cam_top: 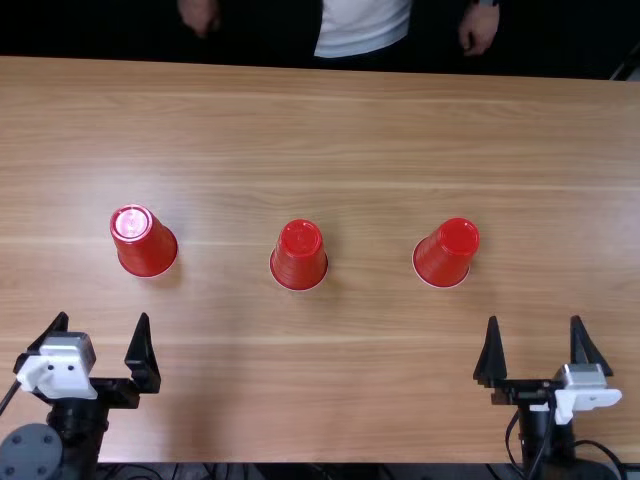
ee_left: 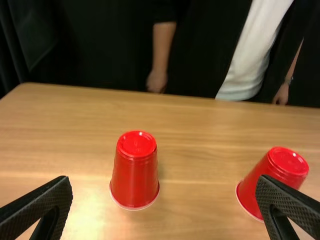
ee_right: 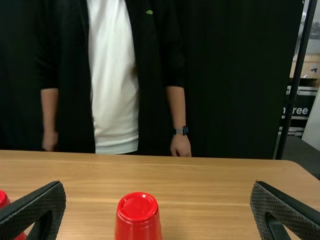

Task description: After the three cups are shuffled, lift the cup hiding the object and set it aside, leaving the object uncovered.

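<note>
Three red cups are standing mouth-down in a row on the table [cam_top: 330, 130], long axes vertical, closed bases pointing up. The left cup [cam_top: 143, 241] is sitting at 9 o'clock from the middle cup [cam_top: 299, 255], the right cup [cam_top: 447, 253] at 3 o'clock. Two grippers are sitting with fingers spread wide, holding nothing: the left gripper [cam_top: 101, 325] at 7 o'clock, the right gripper [cam_top: 535, 325] at 5 o'clock.

Cut-off white lettering is seen on a dark rectangular panel [ee_right: 300, 117] at one o'clock; no whole word is legible.
</note>
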`<control>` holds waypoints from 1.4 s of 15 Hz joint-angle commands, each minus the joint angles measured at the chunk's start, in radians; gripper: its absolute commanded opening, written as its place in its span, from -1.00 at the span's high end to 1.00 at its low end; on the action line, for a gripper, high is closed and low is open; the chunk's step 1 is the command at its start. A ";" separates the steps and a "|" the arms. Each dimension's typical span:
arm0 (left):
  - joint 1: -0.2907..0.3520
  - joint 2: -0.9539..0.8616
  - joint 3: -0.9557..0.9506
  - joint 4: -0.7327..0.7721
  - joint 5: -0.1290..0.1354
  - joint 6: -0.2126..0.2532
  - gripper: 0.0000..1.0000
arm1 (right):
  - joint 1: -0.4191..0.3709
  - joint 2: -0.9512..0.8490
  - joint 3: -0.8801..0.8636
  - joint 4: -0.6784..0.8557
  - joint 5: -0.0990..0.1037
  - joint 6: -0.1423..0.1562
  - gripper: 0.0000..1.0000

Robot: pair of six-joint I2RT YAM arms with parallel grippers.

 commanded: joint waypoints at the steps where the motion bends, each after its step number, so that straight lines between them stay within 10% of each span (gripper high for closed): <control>1: 0.006 0.068 0.112 -0.057 -0.006 0.006 -1.00 | -0.003 0.077 0.097 0.003 0.013 -0.005 -1.00; 14: 0.041 0.728 0.876 -0.670 -0.045 0.007 -1.00 | 0.000 0.749 0.817 -0.700 0.011 -0.005 -1.00; 21: 0.035 1.012 1.090 -0.869 -0.047 0.088 -1.00 | 0.006 1.039 1.076 -0.938 0.003 0.004 -1.00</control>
